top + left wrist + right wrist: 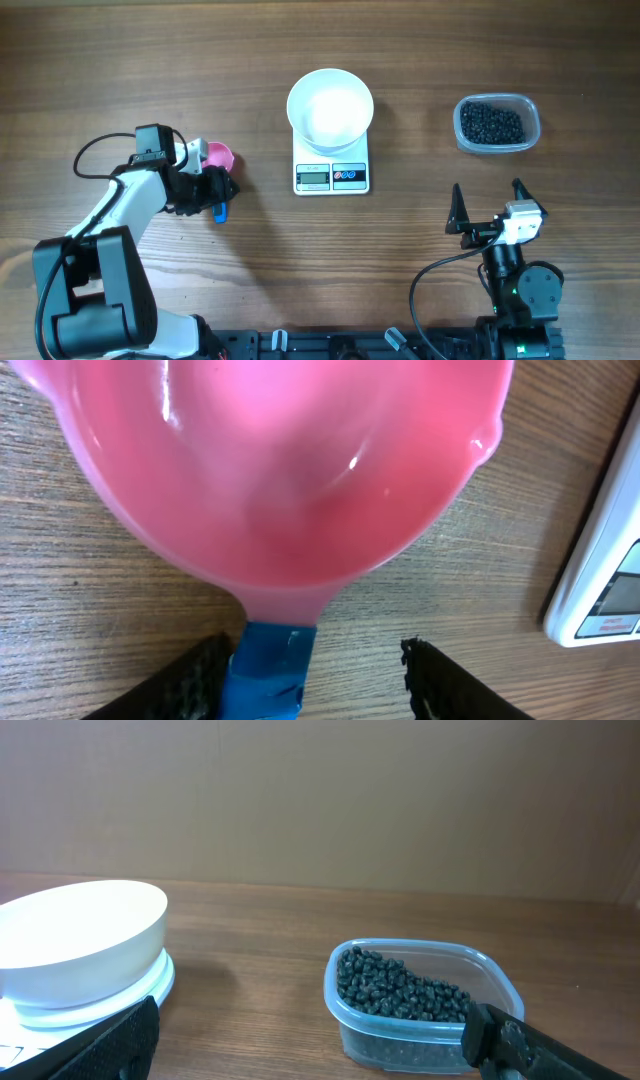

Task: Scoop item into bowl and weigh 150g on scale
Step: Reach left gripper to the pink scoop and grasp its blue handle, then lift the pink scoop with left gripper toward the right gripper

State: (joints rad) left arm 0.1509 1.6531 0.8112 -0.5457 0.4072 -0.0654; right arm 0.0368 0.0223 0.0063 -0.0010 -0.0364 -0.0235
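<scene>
Black fingers (190, 680) of the left gripper (318, 670) sit closest in the left wrist view, one on each side of the blue handle (265, 670) of a pink scoop (290, 470). The jaws are partly spread. The left finger touches the handle, and the right finger stands apart from it with bare wood showing between them, so the handle is straddled and not pinched. The scoop's pink cup lies on the table (300, 280) just beyond the fingertips. From overhead, the cup points to the far side and the handle toward the near side.

Just right of the scoop, and not touching it, is the scale (331, 165). Its display and two buttons face the near edge, and the reading is too small to make out. The bowl (330, 105) stands upright on the far part of the scale, and its inside shows plain white.

The right gripper (488, 208) hovers over the near right part of the table with its jaws spread wide and nothing between them. It is well apart from everything else. Farther away on the right, a clear plastic tub (530, 128) rests on the wood, well apart from the scale. The black beans (491, 122) are heaped inside the tub, and in the right wrist view the heap rises higher toward the tub's left wall.
</scene>
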